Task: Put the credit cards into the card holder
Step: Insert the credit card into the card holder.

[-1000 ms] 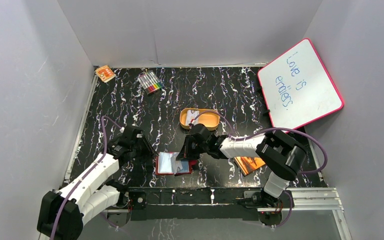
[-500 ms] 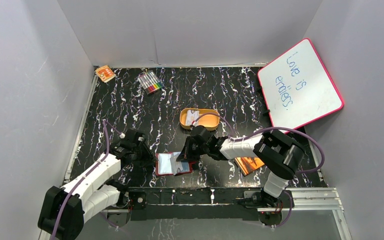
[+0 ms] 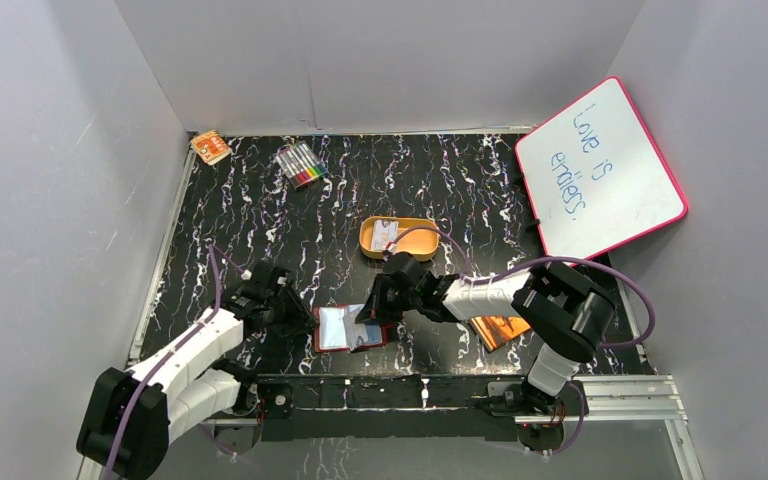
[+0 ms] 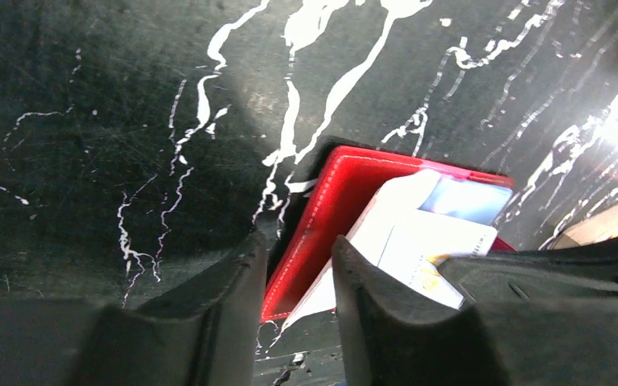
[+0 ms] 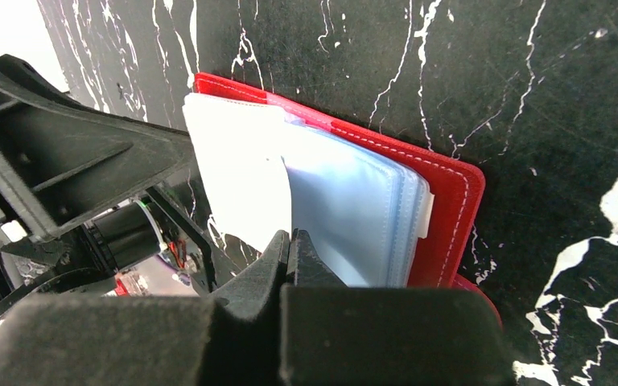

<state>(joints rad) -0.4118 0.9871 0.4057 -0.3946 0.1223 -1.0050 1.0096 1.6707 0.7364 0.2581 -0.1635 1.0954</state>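
Top external: card holder (image 3: 338,328) spread crosswise (left gripper (image 3: 309,325) ajar astride, right gripper (image 3: 365,318) closed).

The card holder (image 5: 451,201) looks like glossy red leather with pale stitching. Inside it, the sleeves (image 5: 354,217) are thin, smooth, translucent plastic. Under it, the table (image 4: 88,121) is faintly scratched, semi-glossy.

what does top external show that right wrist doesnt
Only top external: the whiteboard, marker pack, orange tin and orange booklet. Only right wrist: the white stitching on the card holder's red cover, and the right end effector's closed tips at the clear pockets. Both: the card holder lying open on the marbled table.
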